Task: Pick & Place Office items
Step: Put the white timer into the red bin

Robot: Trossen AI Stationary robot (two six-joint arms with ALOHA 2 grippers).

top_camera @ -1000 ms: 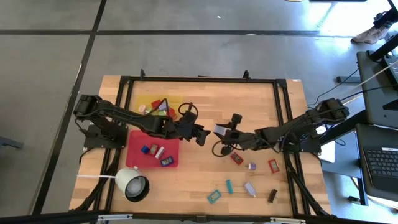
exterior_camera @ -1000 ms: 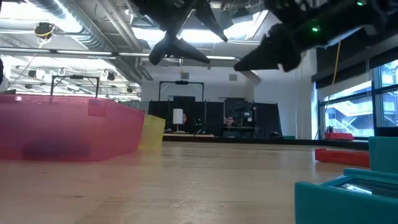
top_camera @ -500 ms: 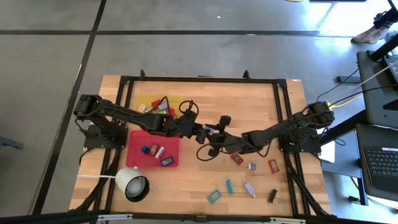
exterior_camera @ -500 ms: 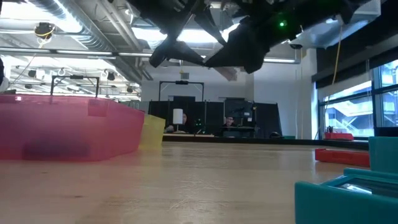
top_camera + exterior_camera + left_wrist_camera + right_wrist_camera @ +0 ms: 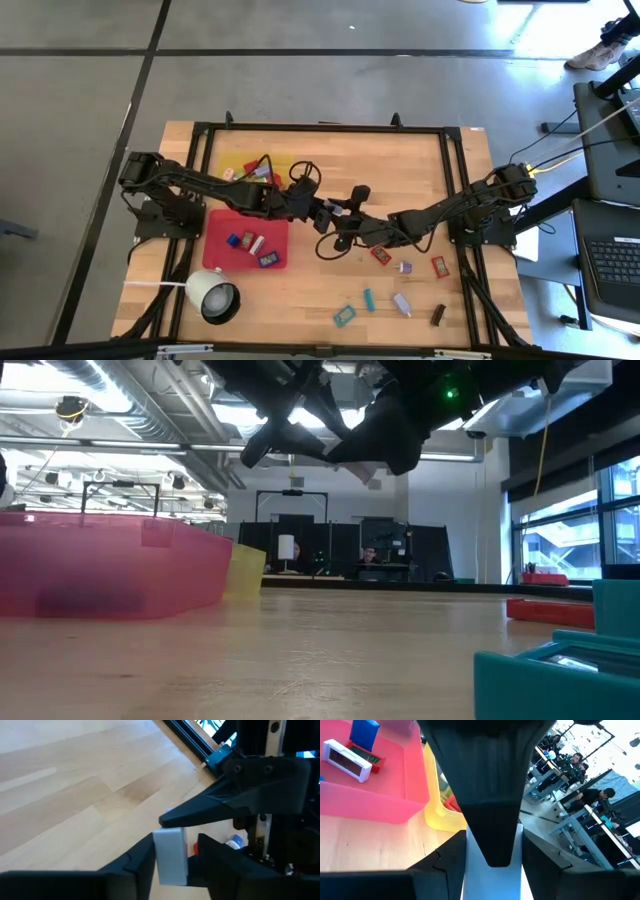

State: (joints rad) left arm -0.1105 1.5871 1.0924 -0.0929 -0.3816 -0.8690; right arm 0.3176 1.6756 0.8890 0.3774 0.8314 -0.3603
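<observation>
A small white block (image 5: 170, 857), one of the office items, hangs in mid-air over the table's middle (image 5: 343, 208). My left gripper (image 5: 172, 862) reaches it from the table's left (image 5: 330, 212) and my right gripper (image 5: 492, 870) from the right (image 5: 348, 217). Only my right gripper is shut on it; my left is still closing. Each wrist view shows the other arm's dark finger in front of the block. More items lie loose on the near right: red pieces (image 5: 380, 254), teal ones (image 5: 345, 315), a black one (image 5: 438, 315). My left gripper is closing its two fingers around the white block, towards two opposite side faces (image 5: 156, 862). The fingers come from the table's left, slanting down. The block is upright and clear of the table. My right gripper pinches the same block between its two fingers; white shows beside each finger (image 5: 468, 880). It comes from the table's right, almost level. My left arm's finger (image 5: 490, 795) covers the middle of the block.
A red tray (image 5: 225, 225) holding blue and white pieces lies at the left, with a yellow tray (image 5: 235, 165) behind it. A white cup-like thing with a cord (image 5: 213, 297) stands near the front left. A black frame (image 5: 455, 180) edges the wooden table.
My right gripper has carried the white block toward the table's left, up to my left gripper, then stopped. My left gripper has stayed in place and is closing its fingers around the block, which only my right gripper holds yet.
</observation>
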